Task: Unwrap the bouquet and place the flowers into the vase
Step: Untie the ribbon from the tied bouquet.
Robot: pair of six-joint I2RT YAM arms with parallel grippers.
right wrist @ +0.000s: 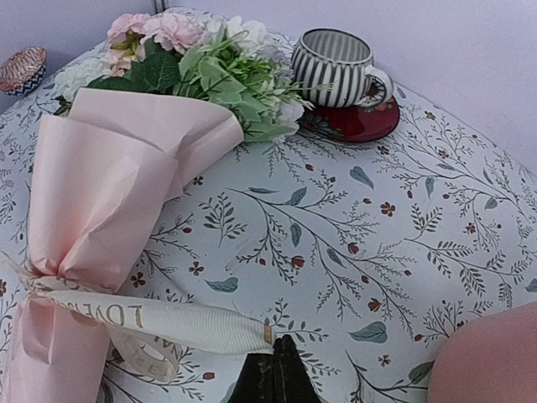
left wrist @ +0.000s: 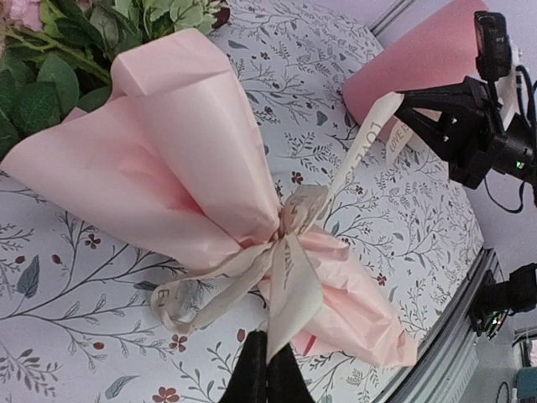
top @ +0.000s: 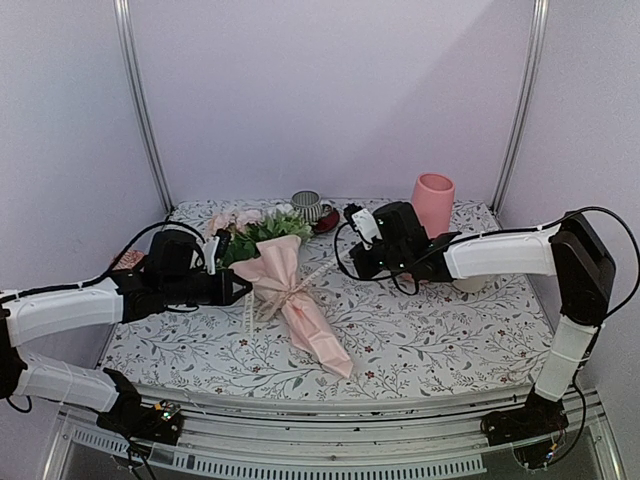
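The bouquet (top: 292,285) lies on the table in pale pink paper (left wrist: 168,159), its flowers (top: 252,222) pointing to the far left. A cream ribbon (left wrist: 289,281) is knotted round its waist. My left gripper (top: 243,290) is shut on one ribbon tail, its fingertips (left wrist: 252,369) at the bottom of the left wrist view. My right gripper (top: 352,268) is shut on the tip of the other tail (right wrist: 168,323), which runs taut from the knot. The pink vase (top: 433,203) stands upright behind the right arm; its edge fills a corner of the right wrist view (right wrist: 495,361).
A striped mug (top: 308,206) on a red saucer (right wrist: 357,126) stands just beyond the flower heads. A small patterned bowl (right wrist: 21,69) sits at the far left. A cream cup (top: 470,284) shows under the right forearm. Grey walls close in the floral tablecloth (top: 430,330).
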